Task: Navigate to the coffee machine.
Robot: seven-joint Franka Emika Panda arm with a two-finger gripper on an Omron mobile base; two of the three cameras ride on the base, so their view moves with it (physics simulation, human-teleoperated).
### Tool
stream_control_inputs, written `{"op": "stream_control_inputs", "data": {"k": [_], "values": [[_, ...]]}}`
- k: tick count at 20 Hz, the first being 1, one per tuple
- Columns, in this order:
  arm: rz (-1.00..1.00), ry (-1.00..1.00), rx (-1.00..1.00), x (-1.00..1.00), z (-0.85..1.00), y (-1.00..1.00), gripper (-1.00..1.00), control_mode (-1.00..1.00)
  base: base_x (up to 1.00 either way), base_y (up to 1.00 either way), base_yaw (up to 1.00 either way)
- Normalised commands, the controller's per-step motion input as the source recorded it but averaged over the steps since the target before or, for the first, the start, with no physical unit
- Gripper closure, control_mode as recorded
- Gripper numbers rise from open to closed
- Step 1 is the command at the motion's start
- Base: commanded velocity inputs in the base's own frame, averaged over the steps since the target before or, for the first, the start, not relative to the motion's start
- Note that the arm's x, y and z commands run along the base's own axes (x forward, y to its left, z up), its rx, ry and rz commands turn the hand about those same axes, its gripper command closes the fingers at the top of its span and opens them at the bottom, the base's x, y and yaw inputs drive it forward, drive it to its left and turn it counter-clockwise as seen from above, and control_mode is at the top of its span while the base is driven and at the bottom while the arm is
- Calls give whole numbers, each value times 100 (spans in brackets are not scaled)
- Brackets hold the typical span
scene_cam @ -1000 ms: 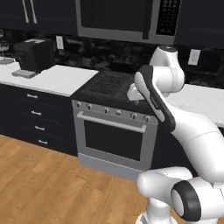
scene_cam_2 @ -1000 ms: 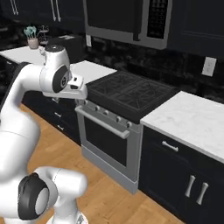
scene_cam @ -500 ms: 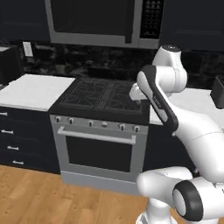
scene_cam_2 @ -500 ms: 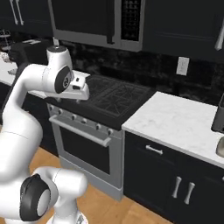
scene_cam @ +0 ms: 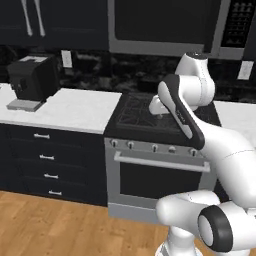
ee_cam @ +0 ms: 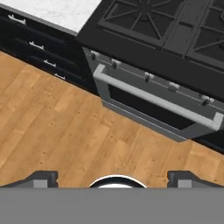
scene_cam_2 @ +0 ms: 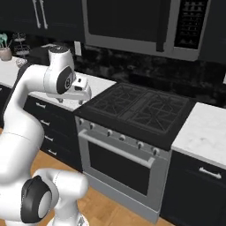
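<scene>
I see a dark kitchen with black cabinets and a white marble counter (scene_cam: 75, 107) running left of a black gas stove (scene_cam: 145, 112), above a wood floor (ee_cam: 57, 127). The coffee machine (scene_cam: 34, 80) stands on that counter at the far left of my left base view, against the backsplash, its grey drip tray (scene_cam: 22, 105) sticking out in front. A microwave (scene_cam_2: 132, 22) hangs over the stove. My arm is folded up in front of the stove. In the hand view the gripper (ee_cam: 112, 177) looks down at the floor and the oven door handle (ee_cam: 157, 100), fingertips (ee_cam: 41, 178) spread wide apart with nothing between them
</scene>
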Motion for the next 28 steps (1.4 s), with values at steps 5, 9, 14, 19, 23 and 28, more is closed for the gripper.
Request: {"op": "stream_control_inputs", "data": {"k": [5,9,14,19,23,28], "values": [[0,0,0,0,0,0,-100,100,70,100,0],[0,0,0,0,0,0,-100,100,73,100,-3],[0,0,0,0,0,0,-100,100,78,99,-11],[0,0,0,0,0,0,-100,100,75,97,-18],[0,0,0,0,0,0,-100,100,77,92,-22],[0,0,0,0,0,0,-100,100,74,74,-20]]}}
